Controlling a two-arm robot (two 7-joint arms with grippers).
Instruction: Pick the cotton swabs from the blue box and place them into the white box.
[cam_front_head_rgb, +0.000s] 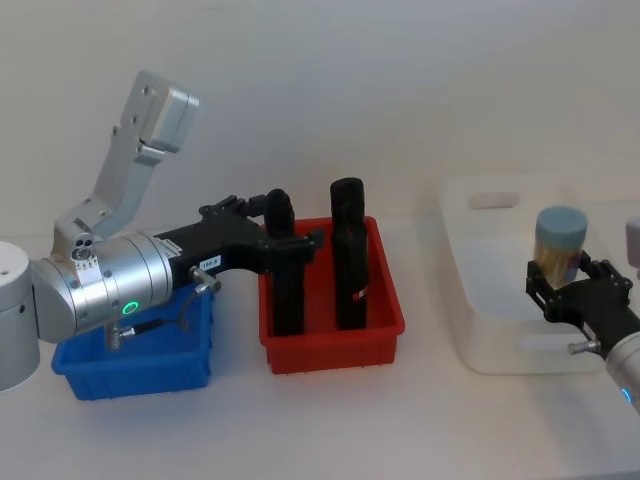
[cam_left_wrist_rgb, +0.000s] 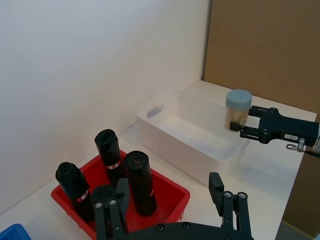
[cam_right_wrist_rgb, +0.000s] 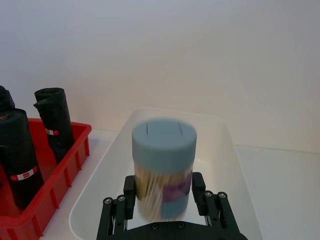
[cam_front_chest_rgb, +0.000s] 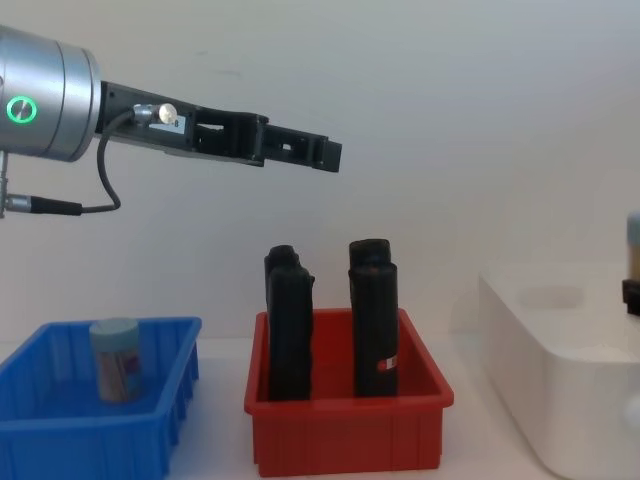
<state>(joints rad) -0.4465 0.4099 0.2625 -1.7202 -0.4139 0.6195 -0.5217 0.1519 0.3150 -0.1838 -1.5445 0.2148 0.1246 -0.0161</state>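
At far left on the counter (cam_front_head_rgb: 230, 420), I see the blue box (cam_front_chest_rgb: 60, 440), with one cotton-swab tub (cam_front_chest_rgb: 115, 360) standing upright inside it. Above and to the right of that box, my left pincer (cam_front_chest_rgb: 325, 155) hangs high over the red bin (cam_front_chest_rgb: 350, 440), its fingers spread wide and holding nothing. Within the red bin stand several tall black objects (cam_front_head_rgb: 348, 255), upright. Farther right sits the white box (cam_front_head_rgb: 500, 300), well apart from the blue one. At far right, my right pincer (cam_front_head_rgb: 575, 285) is opening around a second cotton-swab tub (cam_front_head_rgb: 561, 240), with fingers on either side of its lower body and the pale blue lid up. This tub is being released upright over the white box, clear of its floor.
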